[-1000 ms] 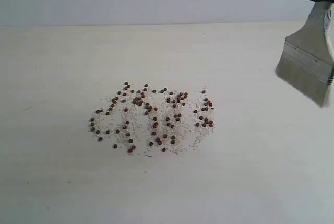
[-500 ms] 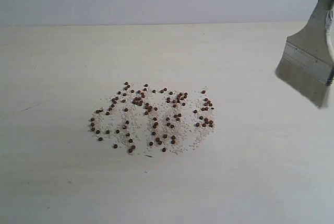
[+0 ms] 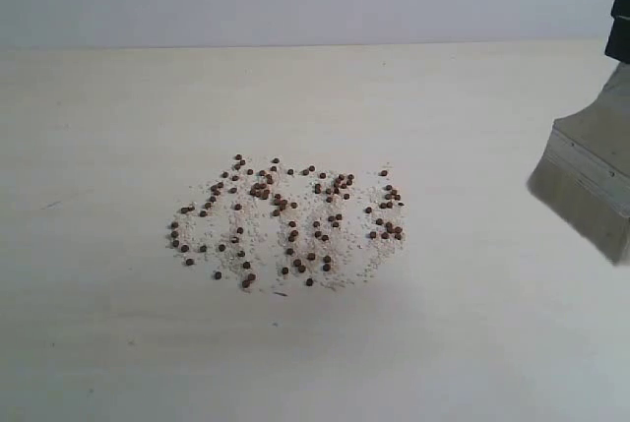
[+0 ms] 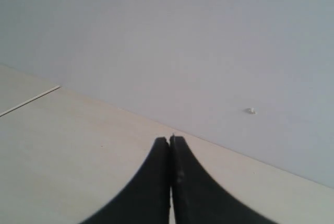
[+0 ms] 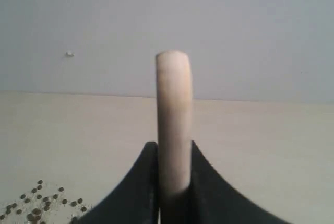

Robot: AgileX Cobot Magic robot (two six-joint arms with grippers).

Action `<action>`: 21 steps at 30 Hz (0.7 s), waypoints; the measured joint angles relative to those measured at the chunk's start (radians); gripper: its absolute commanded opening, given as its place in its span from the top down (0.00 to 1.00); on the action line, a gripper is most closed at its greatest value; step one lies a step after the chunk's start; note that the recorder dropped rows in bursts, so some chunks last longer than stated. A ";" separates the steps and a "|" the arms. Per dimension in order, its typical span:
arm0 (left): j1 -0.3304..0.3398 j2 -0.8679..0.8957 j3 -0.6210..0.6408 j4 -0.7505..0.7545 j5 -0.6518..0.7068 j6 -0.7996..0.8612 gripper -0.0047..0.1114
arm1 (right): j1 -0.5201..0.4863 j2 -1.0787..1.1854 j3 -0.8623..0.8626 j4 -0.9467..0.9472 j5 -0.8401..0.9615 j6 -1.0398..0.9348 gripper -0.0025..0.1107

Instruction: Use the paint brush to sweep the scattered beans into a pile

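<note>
The many tiny round reddish-brown beans (image 3: 285, 223), mixed with fine pale pinkish-white grit, lie spread in a loose wide patch near the middle of the pale wooden table (image 3: 108, 343). The flat wide paint brush (image 3: 591, 171), with a cream wooden handle, silver metal ferrule and whitish bristles, is at the right edge of the exterior view, well apart from the beans and partly cut off by the frame. Its long axis runs steeply: the handle rises toward the black right gripper (image 3: 621, 29) at the upper right, and the bristles point down and slightly left toward the beans. The bristle tips do not touch the table. In the right wrist view the two black fingers are clamped on either side of the handle, whose rounded end sticks out past them toward the grey wall (image 5: 250, 25). The left gripper (image 4: 170, 148) has its dark fingers pressed together with nothing between them, pointing toward the wall, where a small white speck (image 4: 251, 110) shows.
</note>
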 measured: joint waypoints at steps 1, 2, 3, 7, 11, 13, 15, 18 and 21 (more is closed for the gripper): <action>0.000 0.000 0.000 0.000 0.000 0.000 0.96 | 0.000 0.000 0.000 0.000 0.010 0.002 0.98; 0.000 0.000 0.000 0.000 0.000 0.000 0.96 | 0.000 0.000 0.000 0.000 0.012 0.005 0.98; 0.000 0.000 0.000 0.000 0.000 0.000 0.96 | 0.000 0.000 0.000 0.000 0.012 0.011 0.98; 0.000 0.000 0.000 0.000 0.000 0.000 0.96 | 0.000 0.000 0.000 -0.057 -0.023 0.140 0.98; 0.000 0.000 0.000 0.000 0.000 0.000 0.96 | 0.000 0.000 0.000 -0.333 -0.099 0.476 0.98; 0.000 0.000 0.000 0.000 0.000 0.000 0.96 | 0.000 -0.002 0.000 -0.601 -0.139 0.767 0.98; 0.000 0.000 0.000 0.000 0.000 0.000 0.96 | 0.000 -0.016 0.007 -0.897 -0.167 1.082 0.98; 0.000 0.000 0.000 0.000 0.000 0.000 0.96 | 0.000 -0.055 0.052 -1.321 -0.221 1.501 0.98; 0.000 0.000 0.000 0.000 0.000 0.000 0.96 | 0.000 -0.096 0.108 -1.506 -0.277 1.685 0.98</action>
